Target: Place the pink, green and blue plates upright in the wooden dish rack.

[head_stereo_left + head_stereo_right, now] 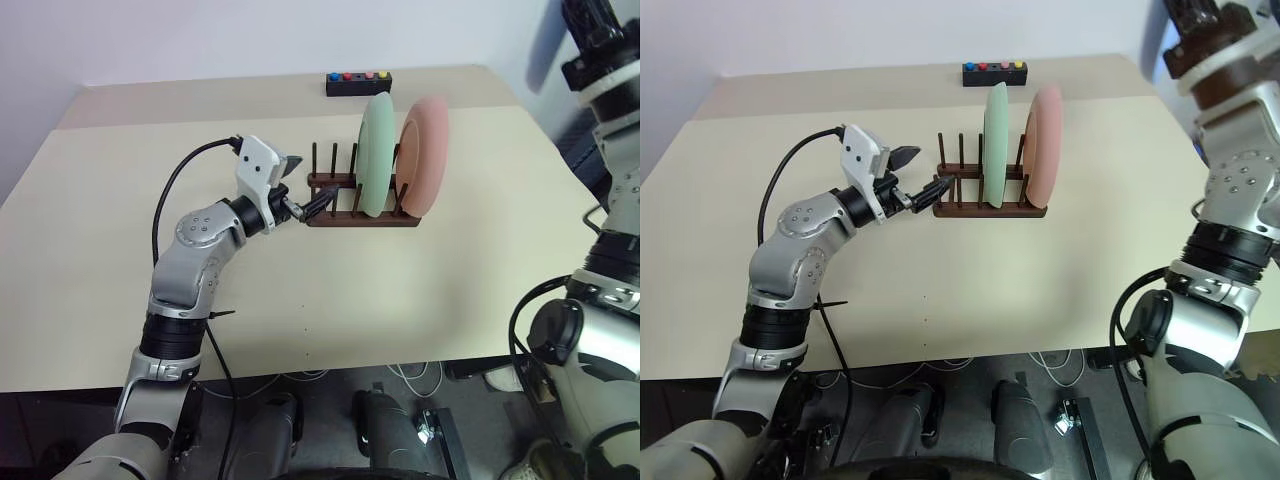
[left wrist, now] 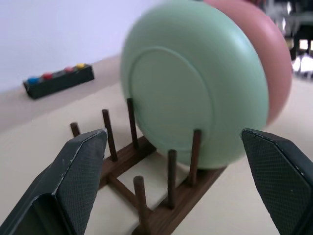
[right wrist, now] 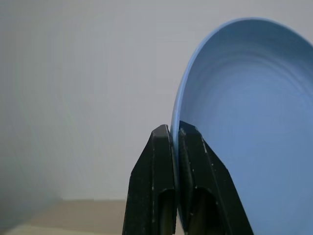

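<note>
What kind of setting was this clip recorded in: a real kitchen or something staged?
Most likely a staged lab or test bench, not a kitchen: a bare beige table against a plain wall, a small black box with coloured buttons, loose cables on the floor, and only a wooden dish rack and plates as kitchenware.

The two eye views looked forward and down from the head onto the pale beige table (image 1: 420,300), sharing the dark brown wooden dish rack (image 1: 985,205) just beyond the left jaws. The left wrist view sat close behind its wide-apart jaws, facing the same rack and the pale mint green round plate (image 2: 195,98). The right wrist view looked upward past its closed jaws along the light blue round plate (image 3: 244,122) toward a blank wall.
</note>
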Action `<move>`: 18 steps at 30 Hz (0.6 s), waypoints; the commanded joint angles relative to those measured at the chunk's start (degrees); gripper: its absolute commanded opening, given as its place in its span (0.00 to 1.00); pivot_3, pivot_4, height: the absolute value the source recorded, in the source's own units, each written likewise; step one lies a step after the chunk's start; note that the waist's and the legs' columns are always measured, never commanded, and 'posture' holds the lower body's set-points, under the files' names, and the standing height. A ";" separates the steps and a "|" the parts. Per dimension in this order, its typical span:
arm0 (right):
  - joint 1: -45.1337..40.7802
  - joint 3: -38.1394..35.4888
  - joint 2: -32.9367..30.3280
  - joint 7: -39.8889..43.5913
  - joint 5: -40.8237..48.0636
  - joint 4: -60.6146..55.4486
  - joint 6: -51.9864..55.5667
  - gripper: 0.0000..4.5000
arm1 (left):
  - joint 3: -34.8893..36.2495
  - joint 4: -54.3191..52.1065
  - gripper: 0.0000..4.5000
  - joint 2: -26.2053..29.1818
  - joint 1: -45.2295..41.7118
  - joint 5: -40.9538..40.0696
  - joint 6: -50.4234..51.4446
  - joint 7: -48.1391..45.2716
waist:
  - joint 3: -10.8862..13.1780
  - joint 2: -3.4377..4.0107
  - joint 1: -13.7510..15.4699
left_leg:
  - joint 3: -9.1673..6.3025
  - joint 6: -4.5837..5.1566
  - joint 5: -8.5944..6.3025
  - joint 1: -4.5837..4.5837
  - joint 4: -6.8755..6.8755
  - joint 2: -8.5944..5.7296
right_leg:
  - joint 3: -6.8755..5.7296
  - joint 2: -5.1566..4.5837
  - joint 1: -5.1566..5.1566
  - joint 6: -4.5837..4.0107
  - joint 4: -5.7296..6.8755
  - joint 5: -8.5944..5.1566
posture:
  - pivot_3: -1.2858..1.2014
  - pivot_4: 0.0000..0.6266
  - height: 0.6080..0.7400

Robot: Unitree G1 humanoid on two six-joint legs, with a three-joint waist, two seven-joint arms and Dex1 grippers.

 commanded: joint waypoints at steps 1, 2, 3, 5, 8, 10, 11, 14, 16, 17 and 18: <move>-2.96 0.88 1.57 -0.66 6.14 -6.62 2.78 0.00 | 1.54 -2.29 1.00 0.39 0.75 -0.95 -0.49 1.23 | 0.00 0.00 0.11 | 0.00 0.00 0.00 0.00 0.00 0.00 | 0.00 0.00 -0.03 0.00 0.04 0.00 | 0.52 0.24 1.00; -3.40 0.66 2.12 -1.20 8.14 -7.33 3.92 0.00 | 1.89 -2.34 1.00 0.34 0.82 -1.43 -0.23 1.52 | 0.00 0.00 0.13 | 0.00 -0.01 0.00 0.00 0.00 0.00 | 0.00 0.00 -0.04 0.00 0.05 0.00 | 0.52 0.24 1.00; -4.23 0.72 3.44 -2.58 11.71 -8.33 6.44 0.00 | 2.72 -2.33 1.00 0.48 0.90 -2.19 -0.04 1.67 | 0.00 0.00 0.19 | 0.00 -0.01 0.00 -0.01 0.00 0.00 | 0.00 0.00 -0.05 0.00 0.05 0.00 | 0.52 0.24 1.00; -4.87 3.84 5.43 -3.18 16.82 -12.08 11.43 0.00 | 4.40 -2.67 1.00 1.63 1.74 -4.23 0.76 0.56 | 0.00 0.01 0.16 | 0.00 -0.01 0.00 -0.02 0.00 -0.01 | 0.01 -0.02 -0.06 -0.01 0.04 0.00 | 0.52 0.24 1.00; -6.25 4.72 9.04 -6.03 23.50 -14.49 14.10 0.00 | 5.42 -4.81 1.00 3.21 4.07 -6.37 1.50 -0.32 | -0.01 0.02 -0.19 | -0.01 -0.01 0.00 -0.02 -0.06 0.03 | 0.05 -0.07 -0.15 -0.02 0.09 -0.01 | 0.52 0.24 1.00; -5.25 5.80 11.32 -7.01 26.15 -16.62 14.31 0.00 | 6.06 -5.83 1.00 4.35 5.20 -6.65 0.90 -0.22 | -0.01 0.02 -0.04 | -0.02 -0.02 0.00 -0.02 -0.06 0.03 | 0.05 -0.06 -0.16 -0.02 0.11 -0.01 | 0.52 0.24 1.00; -4.83 6.21 11.71 -7.26 26.84 -17.30 14.39 0.00 | 6.21 -6.07 1.00 4.63 5.47 -6.86 0.79 -0.11 | 0.00 0.02 0.16 | -0.03 -0.02 0.00 -0.03 -0.05 0.03 | 0.05 -0.07 -0.15 -0.02 0.11 -0.01 | 0.52 0.24 1.00; -3.67 5.77 15.66 -11.52 32.05 -16.45 13.94 0.00 | 7.97 -7.14 1.00 5.56 5.97 -9.69 1.73 -0.55 | -0.01 0.00 0.23 | -0.04 -0.02 0.01 -0.05 -0.04 -0.01 | 0.03 -0.06 -0.14 -0.02 0.08 -0.01 | 0.52 0.24 1.00; -1.97 6.63 18.29 -13.45 34.13 -16.67 13.62 0.00 | 8.95 -7.42 1.00 7.33 6.37 -10.43 1.18 -1.82 | -0.02 0.00 0.17 | -0.05 -0.02 0.01 -0.04 -0.04 -0.01 | 0.03 -0.06 -0.14 -0.02 0.09 -0.01 | 0.52 0.24 1.00; -0.79 7.66 19.55 -13.87 33.94 -16.85 13.40 0.00 | 9.46 -7.44 1.00 8.96 6.75 -10.56 0.46 -3.30 | -0.02 0.00 0.08 | -0.06 -0.02 0.01 -0.04 -0.05 -0.01 | 0.02 -0.05 -0.14 -0.02 0.09 -0.01 | 0.52 0.24 1.00; 0.05 8.40 20.35 -14.17 33.77 -17.01 13.22 0.00 | 9.76 -7.46 1.00 10.11 7.02 -10.67 -0.06 -4.33 | -0.02 0.01 0.03 | -0.05 -0.02 0.01 -0.04 -0.06 -0.01 | 0.02 -0.05 -0.16 -0.02 0.11 -0.01 | 0.52 0.24 1.00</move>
